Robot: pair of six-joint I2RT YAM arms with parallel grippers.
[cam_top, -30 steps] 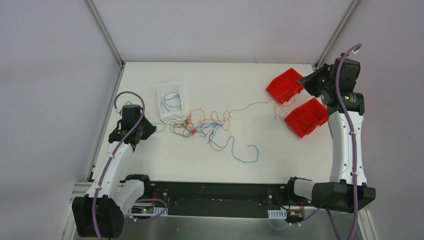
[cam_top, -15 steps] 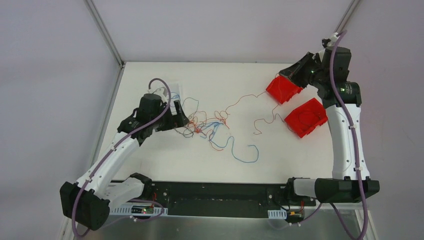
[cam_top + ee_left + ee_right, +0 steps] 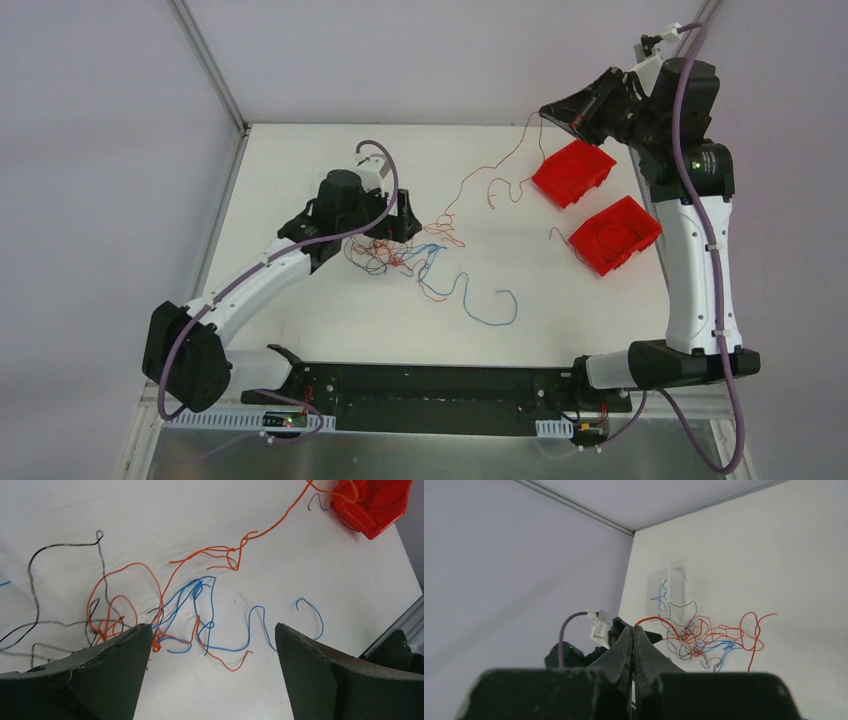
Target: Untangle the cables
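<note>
The cables (image 3: 395,252) lie as a tangle of thin orange, blue and black strands at the table's middle, also in the left wrist view (image 3: 165,605). My left gripper (image 3: 402,222) hovers over the tangle's left part, open; its fingers (image 3: 100,675) stand wide apart with nothing between them (image 3: 211,630). My right gripper (image 3: 545,110) is raised high at the back right, shut on one orange strand (image 3: 659,620) that rises from the tangle to its tips (image 3: 634,628). A loose blue cable (image 3: 490,310) curls nearer the front.
Two red bins (image 3: 573,172) (image 3: 613,235) stand at the right, the nearer one holding thin strands. A clear tray (image 3: 669,585) with blue cables sits at the back left, hidden by the left arm in the top view. Table edges and frame posts border the sides.
My left gripper swung from the table's left edge to the tangle and opened. My right gripper rose and drew back, lifting the orange strand off the table.
</note>
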